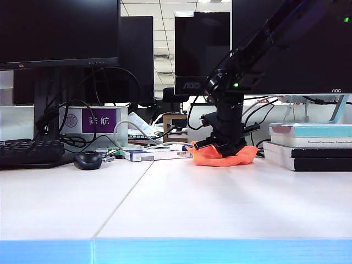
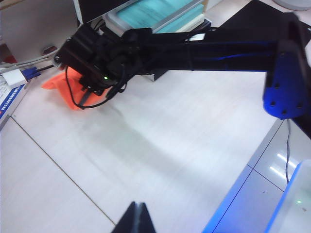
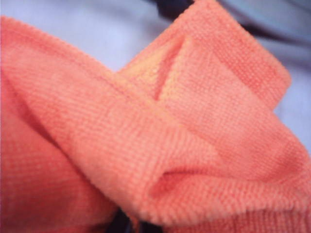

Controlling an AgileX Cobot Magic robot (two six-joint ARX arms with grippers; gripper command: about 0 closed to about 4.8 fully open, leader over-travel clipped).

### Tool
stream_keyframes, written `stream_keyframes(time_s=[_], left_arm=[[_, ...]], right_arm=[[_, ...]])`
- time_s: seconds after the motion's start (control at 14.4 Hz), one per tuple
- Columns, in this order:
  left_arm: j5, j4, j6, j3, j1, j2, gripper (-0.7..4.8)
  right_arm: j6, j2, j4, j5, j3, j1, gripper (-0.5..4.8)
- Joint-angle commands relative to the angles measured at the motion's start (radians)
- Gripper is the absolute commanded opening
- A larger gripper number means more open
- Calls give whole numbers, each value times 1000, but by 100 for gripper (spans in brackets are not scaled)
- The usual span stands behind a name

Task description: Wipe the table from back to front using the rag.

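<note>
In the exterior view, the right gripper (image 1: 226, 149) is pressing down into the orange rag (image 1: 223, 156) at the back of the white table (image 1: 181, 203), its jaws closed on the crumpled cloth; a stack of books (image 1: 311, 146) is lying just to the right, with a black mouse (image 1: 88, 160) and a keyboard (image 1: 28, 152) sitting far left. In the left wrist view, the left gripper (image 2: 135, 219) is hanging over bare table near the blue front edge, its fingertips pinched together and holding nothing, while the right arm (image 2: 194, 48) is reaching across to the rag by the books. In the right wrist view, folded orange cloth is filling the frame, hiding the fingers.
</note>
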Motion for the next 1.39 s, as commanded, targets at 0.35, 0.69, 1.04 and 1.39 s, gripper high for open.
stream_keyframes(time_s=[0.35,0.69,1.04,1.39], left_arm=[[5,5,0,2,-1,-1,-6],[22,3,-1,2,-1,-1,-6],[23,0,-1,2,-1,0,-6],[23,-2,-1,2,-1,0,-6]], right_arm=[[-2,73,-9,-19,24,-1,-5],[-7,106,19,-17,77,-3,-5],[-6,135,48,-15,109,-3,-5],[-8,152,76,-14,146,-5,-5]])
